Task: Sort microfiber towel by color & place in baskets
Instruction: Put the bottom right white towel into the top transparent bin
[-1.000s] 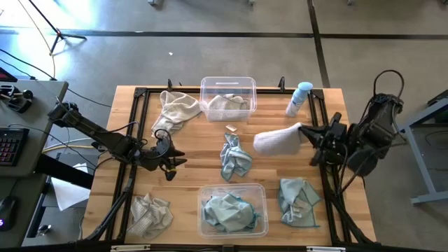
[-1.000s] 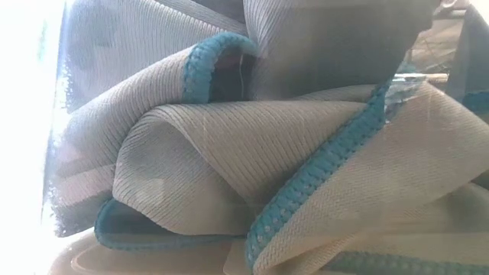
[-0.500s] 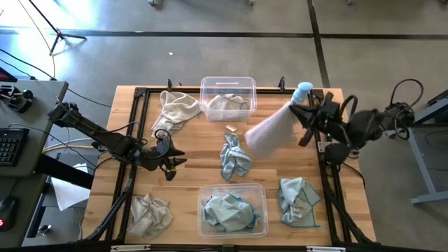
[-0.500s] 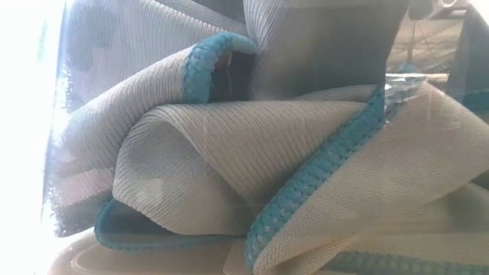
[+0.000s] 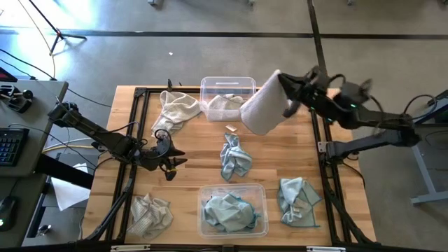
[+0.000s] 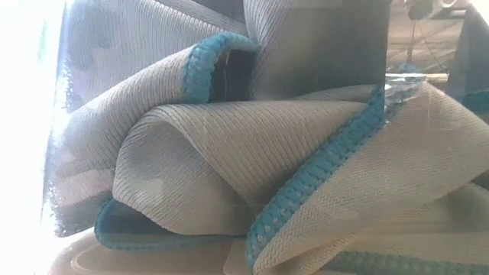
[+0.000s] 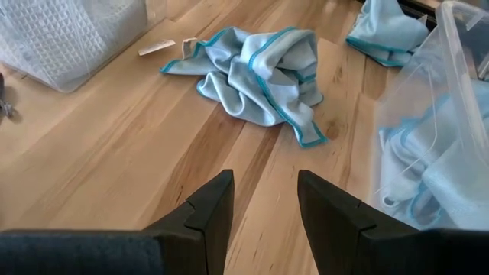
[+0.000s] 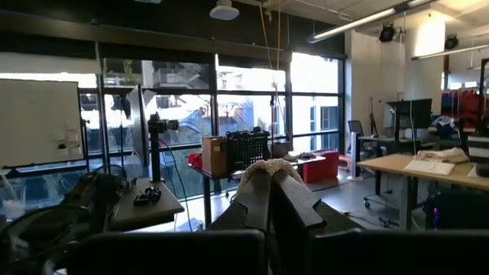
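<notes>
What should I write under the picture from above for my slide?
Right tool carries a beige towel toward the far clear basket; left tool waits open over the table.

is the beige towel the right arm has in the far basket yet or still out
Out. The beige towel hangs in the air from the right end effector, shut on it, beside the far basket, which already holds another pale towel.

Table [image 5: 189,175]: light wood planks, smooth satin. Baskets [image 5: 228,85]: clear glossy plastic. Towels [image 7: 260,69]: soft matt microfiber cloth, ribbed weave, stitched teal edging. Fingers [image 7: 210,214]: matt black plastic.
</notes>
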Controlling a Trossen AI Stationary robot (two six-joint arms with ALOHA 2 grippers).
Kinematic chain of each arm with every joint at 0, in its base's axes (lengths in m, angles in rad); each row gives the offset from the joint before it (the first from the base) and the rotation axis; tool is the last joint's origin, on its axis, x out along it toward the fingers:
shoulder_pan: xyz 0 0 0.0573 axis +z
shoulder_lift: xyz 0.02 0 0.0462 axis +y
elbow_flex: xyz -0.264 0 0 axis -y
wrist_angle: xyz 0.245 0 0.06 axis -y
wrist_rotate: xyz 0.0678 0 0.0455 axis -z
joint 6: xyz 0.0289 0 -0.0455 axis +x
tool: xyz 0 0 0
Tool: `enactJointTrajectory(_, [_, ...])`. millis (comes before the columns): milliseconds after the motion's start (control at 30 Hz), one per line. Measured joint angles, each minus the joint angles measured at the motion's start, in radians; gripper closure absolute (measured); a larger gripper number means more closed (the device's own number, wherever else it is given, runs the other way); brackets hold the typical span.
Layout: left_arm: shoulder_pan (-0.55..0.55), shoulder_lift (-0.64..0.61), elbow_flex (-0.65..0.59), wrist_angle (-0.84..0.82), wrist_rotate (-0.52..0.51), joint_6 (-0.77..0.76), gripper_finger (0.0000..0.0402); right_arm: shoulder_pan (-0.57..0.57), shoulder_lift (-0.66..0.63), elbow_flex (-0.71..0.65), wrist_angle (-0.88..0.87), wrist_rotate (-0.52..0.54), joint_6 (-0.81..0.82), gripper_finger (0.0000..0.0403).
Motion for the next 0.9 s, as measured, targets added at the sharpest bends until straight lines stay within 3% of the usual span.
enactJointTrajectory(233, [0.000,0.000,0.000,0.008,0.000,0.001,0.0268,-0.208,0.138,0.000,0.164,-0.222,0.108,0.0403])
enactJointTrajectory(500, [0.000,0.000,0.000,0.009,0.000,0.013,0.0268,-0.397,0.300,0.000,0.378,-0.391,0.220,0.0403])
enactJointTrajectory(900, [0.000,0.000,0.000,0.009,0.001,0.030,0.0268,-0.491,0.574,0.000,0.472,-0.537,0.358,0.0403])
